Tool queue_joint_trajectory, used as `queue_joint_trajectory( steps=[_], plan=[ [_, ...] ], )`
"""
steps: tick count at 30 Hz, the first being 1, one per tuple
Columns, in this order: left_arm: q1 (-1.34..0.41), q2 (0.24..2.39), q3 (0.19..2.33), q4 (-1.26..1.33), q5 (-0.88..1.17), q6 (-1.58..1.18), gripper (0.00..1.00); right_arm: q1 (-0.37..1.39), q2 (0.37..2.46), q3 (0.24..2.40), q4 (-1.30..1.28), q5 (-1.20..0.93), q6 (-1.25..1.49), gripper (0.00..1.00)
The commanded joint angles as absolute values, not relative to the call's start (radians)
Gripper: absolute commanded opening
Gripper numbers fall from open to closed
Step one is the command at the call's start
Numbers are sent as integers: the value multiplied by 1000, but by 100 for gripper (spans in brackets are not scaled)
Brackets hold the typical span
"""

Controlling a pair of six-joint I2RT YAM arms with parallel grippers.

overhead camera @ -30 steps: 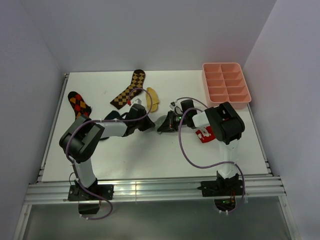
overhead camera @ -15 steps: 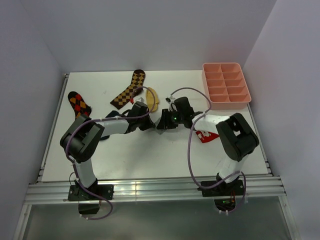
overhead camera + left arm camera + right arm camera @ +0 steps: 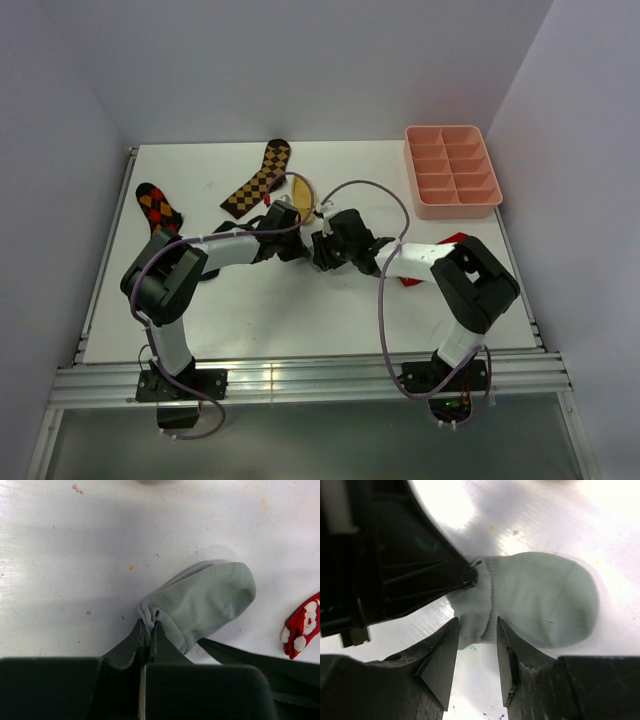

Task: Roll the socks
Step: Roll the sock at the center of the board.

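The grey sock (image 3: 210, 600) lies flat on the white table, toe away from my left gripper (image 3: 149, 627), which is shut on its bunched cuff. In the right wrist view the same grey sock (image 3: 545, 600) fills the middle. My right gripper (image 3: 477, 630) is open, one finger on each side of the cuff's near edge, and the left gripper (image 3: 472, 575) pinches the cuff just beyond. In the top view the left gripper (image 3: 298, 247) and the right gripper (image 3: 320, 250) meet at mid-table and hide the sock. The mustard yellow sock (image 3: 303, 196) lies just behind them. A navy sock lies partly under the left arm.
A red sock with white trim (image 3: 302, 627) lies right of the grey one, partly under the right arm (image 3: 420, 258). A brown checkered sock (image 3: 258, 180) and a red-orange argyle sock (image 3: 158, 208) lie at the back left. A pink divided tray (image 3: 409, 160) stands at the back right.
The right gripper has opened at the grey sock's cuff. The left gripper has shut on that cuff and stayed in place.
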State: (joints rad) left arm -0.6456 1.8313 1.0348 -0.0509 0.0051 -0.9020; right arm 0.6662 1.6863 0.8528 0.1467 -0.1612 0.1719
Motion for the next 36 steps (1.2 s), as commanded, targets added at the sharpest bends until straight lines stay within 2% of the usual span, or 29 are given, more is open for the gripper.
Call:
queue_joint_trajectory(
  steps=[1,15,20,23,26,27,29,30,33,34,36],
  plan=[
    [-653,1842,1071,-89,5,-877,0,713,1672,831,238,-69,89,44],
    [-653,1844,1072,-92,5,-888,0,792,1693,793,330,-2,37,45],
    [-653,1844,1072,-87,11,-897,0,830,1746,836,284,116,32,45],
    [-653,1842,1074,-92,12,-899,0,839,1769,842,272,138,40,40],
    [-653,1836,1068,-86,12,-902,0,839,1772,848,244,147,55,23],
    [-653,1827,1063,-81,12,-902,0,839,1773,851,236,158,64,13],
    [-653,1815,1043,-55,12,-913,5,838,1772,861,206,150,74,3],
    [-652,1803,1029,-42,5,-917,13,833,1775,871,193,123,89,0],
    [-650,1763,1005,-22,5,-930,27,810,1770,882,155,45,129,0],
    [-649,1752,987,-9,-26,-939,36,784,1769,888,147,-21,141,0],
    [-641,1721,968,-9,-37,-953,45,735,1770,893,124,-98,182,0]
  ],
)
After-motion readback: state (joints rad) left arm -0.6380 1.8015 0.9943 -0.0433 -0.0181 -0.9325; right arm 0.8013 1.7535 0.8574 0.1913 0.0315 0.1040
